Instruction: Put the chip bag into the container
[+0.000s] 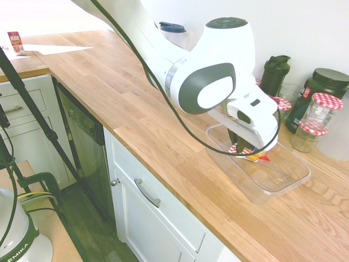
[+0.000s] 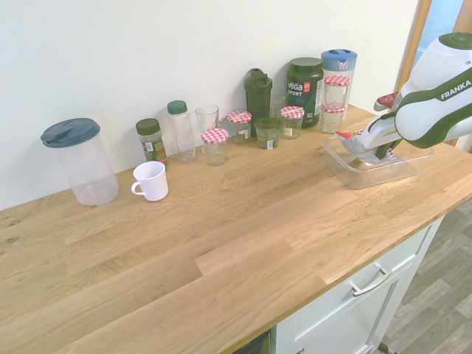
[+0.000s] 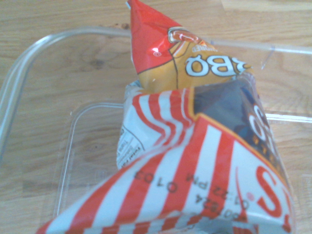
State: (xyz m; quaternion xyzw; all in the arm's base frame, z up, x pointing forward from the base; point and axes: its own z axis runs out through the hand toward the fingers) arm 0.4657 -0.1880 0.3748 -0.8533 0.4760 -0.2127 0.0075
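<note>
Countertop [image 2: 221, 258]: wooden butcher-block surface, nearest the camera in the second exterior view, running the full width above white cabinets.
Lidded pitcher [image 2: 80, 161]: clear, with a dark blue lid, standing far left by the wall.
White mug [image 2: 151, 181]: just right of the pitcher, handle turned toward it.
Spice jar [image 2: 151, 140]: green cap, behind the mug.
Clear bottle [image 2: 179, 131]: green cap, beside the spice jar, with an empty drinking glass [image 2: 207, 119] next to it.
Checked-lid jars [image 2: 215, 145]: several small glass jars with red-and-white lids, spread along the wall toward the right.
Dark shaker bottle [image 2: 258, 96]: behind the jars, next to a dark green supplement tub [image 2: 304, 90].
Container [image 1: 283, 183]: clear rectangular tub lying on the counter at the right end in the second exterior view, in front of the jars.
Gripper [image 1: 245, 147]: clenched on the chip bag, angled steeply down over the tub.
Chip bag [image 3: 195, 146]: crumpled, red-and-white stripes with an orange and a dark blue patch, hanging from the fingers above the tub's floor, its lower end inside the rim line; whether it touches the bottom cannot be told.
Wrist view: bag fills most of the picture, with the tub's rounded corner and rim behind it.
</note>
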